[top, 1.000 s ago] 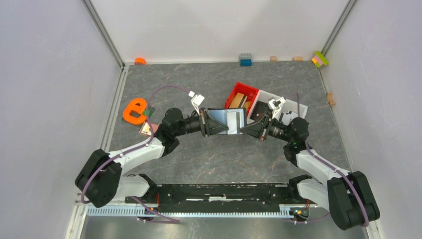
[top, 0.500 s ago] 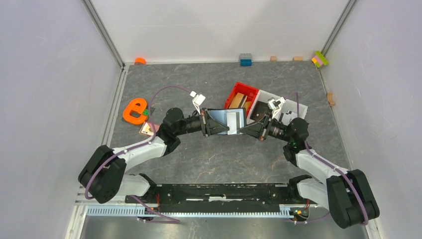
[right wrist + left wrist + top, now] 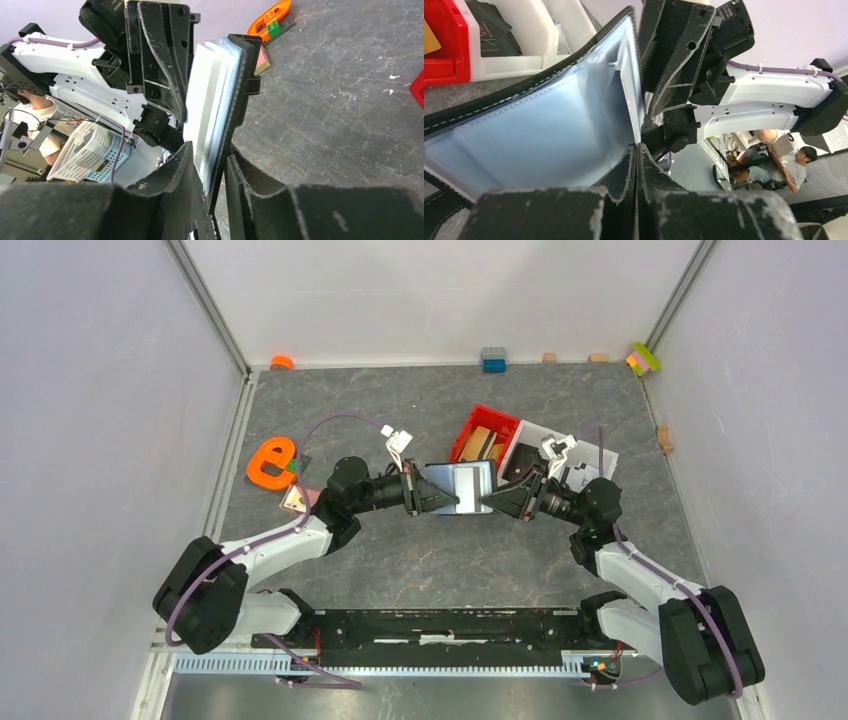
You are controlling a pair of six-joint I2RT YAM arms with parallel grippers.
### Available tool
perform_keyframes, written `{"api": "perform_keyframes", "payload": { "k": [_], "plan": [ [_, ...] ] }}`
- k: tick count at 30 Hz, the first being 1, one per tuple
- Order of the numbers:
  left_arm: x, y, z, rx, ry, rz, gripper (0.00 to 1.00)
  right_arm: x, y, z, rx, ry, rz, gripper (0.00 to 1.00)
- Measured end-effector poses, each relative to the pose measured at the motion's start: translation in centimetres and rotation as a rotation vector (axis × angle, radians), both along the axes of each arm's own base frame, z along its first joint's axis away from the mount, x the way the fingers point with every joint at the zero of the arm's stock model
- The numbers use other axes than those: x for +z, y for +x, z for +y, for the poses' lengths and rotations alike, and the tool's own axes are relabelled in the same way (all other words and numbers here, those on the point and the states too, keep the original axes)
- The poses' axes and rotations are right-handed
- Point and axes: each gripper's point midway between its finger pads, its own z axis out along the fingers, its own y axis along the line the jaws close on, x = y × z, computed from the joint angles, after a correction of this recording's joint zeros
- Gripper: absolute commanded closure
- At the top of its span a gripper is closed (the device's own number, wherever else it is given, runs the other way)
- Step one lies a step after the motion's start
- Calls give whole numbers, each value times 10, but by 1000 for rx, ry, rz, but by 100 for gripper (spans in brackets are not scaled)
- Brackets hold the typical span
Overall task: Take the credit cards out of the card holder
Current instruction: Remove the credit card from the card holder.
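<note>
Card holder (image 3: 458, 485) hangs spread open above the middle of the table (image 3: 420, 560). Its long axis runs left to right between the two arms and its pale inside is turned upward. Over its left part, the left end effector (image 3: 636, 150) has its jaws pressed together at the edge of a pale card near the holder's middle. At its right end, the right end effector (image 3: 207, 150) has its jaws apart, straddling the black cover and the pale leaves inside it. Whether the pads press on them, I cannot tell.

From the left wrist, a greyish-white card (image 3: 628, 95) stands in the right-hand pocket, just beside the right arm's fingers. The left arm's fingertips are right at its edge, and I judge that any pull should run leftward along the holder, away from the right end effector.

Left of the holder, a pinkish-copper card (image 3: 295, 500) lies flat on the table beside an orange toy (image 3: 270, 462). Behind the holder sit a red bin (image 3: 500, 420) and a white bin (image 3: 603, 458).
</note>
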Motion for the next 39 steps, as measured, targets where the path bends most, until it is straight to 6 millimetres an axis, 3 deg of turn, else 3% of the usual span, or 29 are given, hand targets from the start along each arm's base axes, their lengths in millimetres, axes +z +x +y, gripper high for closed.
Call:
{"api": "perform_keyframes", "payload": {
  "k": [3, 7, 27, 29, 35, 37, 39],
  "plan": [
    [-4, 0, 0, -2, 9, 11, 98, 5, 0, -1, -8, 5, -24, 85],
    [-5, 0, 0, -1, 11, 14, 98, 6, 1, -1, -17, 7, -28, 93],
    [-9, 8, 3, 43, 28, 26, 98, -4, 3, -10, -49, 12, 21, 94],
    [-8, 8, 3, 43, 28, 25, 89, -3, 3, -10, -49, 14, 21, 94],
    [-12, 8, 2, 33, 33, 33, 49, 0, 3, -9, -41, 31, 21, 94],
    [-16, 8, 1, 25, 38, 45, 50, -1, 2, -9, -36, 37, 28, 93],
    [-18, 7, 0, 16, 38, 51, 58, -2, 1, -8, -32, 43, 38, 93]
  ]
}}
